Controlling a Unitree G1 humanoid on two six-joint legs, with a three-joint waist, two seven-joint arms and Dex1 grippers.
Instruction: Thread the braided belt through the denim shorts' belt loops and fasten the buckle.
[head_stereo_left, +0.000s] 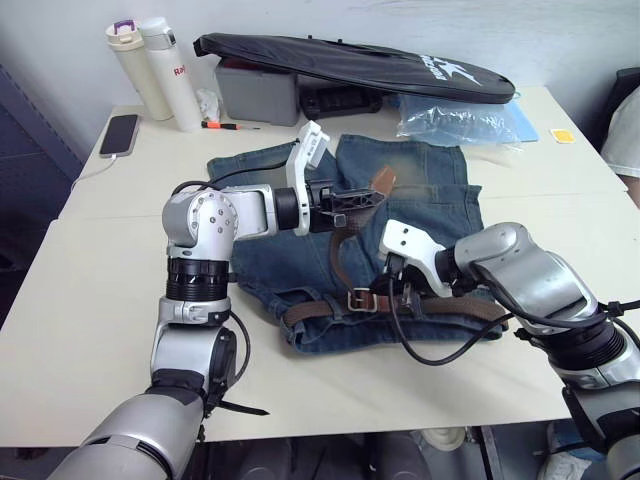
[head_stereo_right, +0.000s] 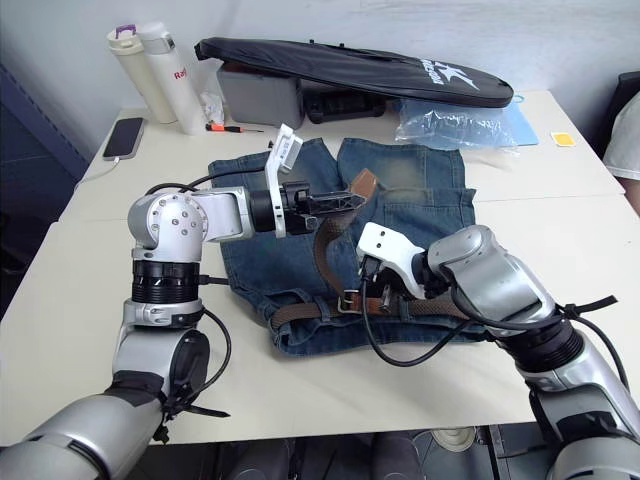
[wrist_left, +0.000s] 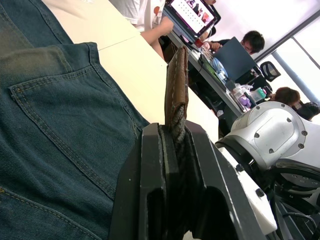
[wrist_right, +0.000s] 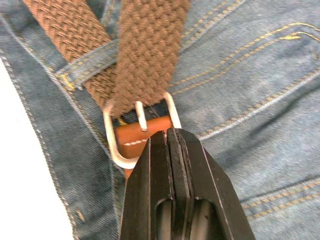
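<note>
We judge the task well advanced. The long dark-brown woven braided belt (head_stereo_left: 440, 308) lies along the waistband of the faded blue denim shorts (head_stereo_left: 420, 205), which are spread flat on the pale table (head_stereo_left: 100, 290), and in the right wrist view it passes under at least one of the short blue denim belt loops (wrist_right: 89, 61); whether every loop has been used we cannot tell.

Our right gripper (wrist_right: 172, 150) has its black fingers pressed together on the tan leather tab just behind the small silver-grey rectangular metal buckle (wrist_right: 140, 125), pinning that end against the denim. Directly ahead of those fingertips, the belt's free end has been fed through the frame, and the prong lies across the weave.

Our left gripper (head_stereo_left: 352, 200) is raised above the shorts, off to the left of the right one, its fingers clamped on the belt's free end near the tapered leather tip (wrist_left: 176, 82), which sticks out beyond them. From that grip the strap curves down towards the buckle.

So threading looks done, or nearly so. Fastening remains: the prong does not appear seated in the braid, the strap is slack, and the tip still has to be laid flat along the waistband.
</note>
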